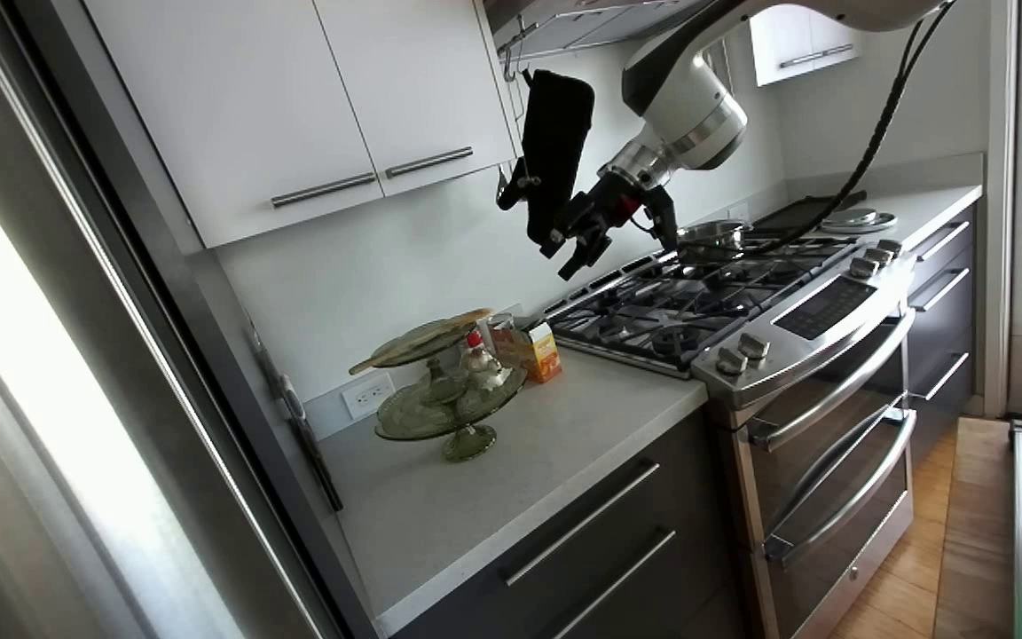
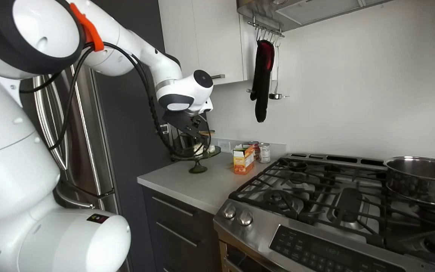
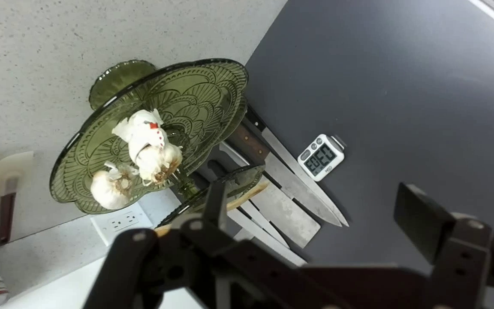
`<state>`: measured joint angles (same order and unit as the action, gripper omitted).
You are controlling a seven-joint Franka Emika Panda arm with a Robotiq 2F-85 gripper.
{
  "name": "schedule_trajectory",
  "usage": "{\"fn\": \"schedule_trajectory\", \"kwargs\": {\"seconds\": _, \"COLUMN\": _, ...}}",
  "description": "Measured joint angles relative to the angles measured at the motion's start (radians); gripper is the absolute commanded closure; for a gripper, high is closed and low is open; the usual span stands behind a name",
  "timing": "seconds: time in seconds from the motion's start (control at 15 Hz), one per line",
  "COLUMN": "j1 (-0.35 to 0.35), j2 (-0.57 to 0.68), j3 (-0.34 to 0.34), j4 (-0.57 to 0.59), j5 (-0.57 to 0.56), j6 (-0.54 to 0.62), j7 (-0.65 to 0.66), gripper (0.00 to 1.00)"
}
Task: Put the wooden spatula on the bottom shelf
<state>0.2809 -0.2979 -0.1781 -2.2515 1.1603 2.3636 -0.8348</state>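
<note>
wooden spatula (image 3: 248,196) lies on the upper tray (image 3: 249,174), long axis lower left to upper right in the wrist view, passing behind the left-hand of 2 spread, empty fingers (image 3: 420,223).

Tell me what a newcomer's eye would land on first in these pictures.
Probably the white robot arm, looming large at the left of an exterior view. In the wrist view, the olive-green stand at upper left stands out, with garlic on its wide lower tray. Knives against the dark panel, beside a white timer, may come next.
</note>
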Motion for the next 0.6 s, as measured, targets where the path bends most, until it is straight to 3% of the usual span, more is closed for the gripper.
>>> {"fn": "schedule_trajectory", "kwargs": {"seconds": 0.6, "j1": -0.182, "j2": 0.292, "j3": 0.047, "j4": 0.243, "j5": 0.209, "j6": -0.189, "j7": 0.113, "gripper": 0.00}}
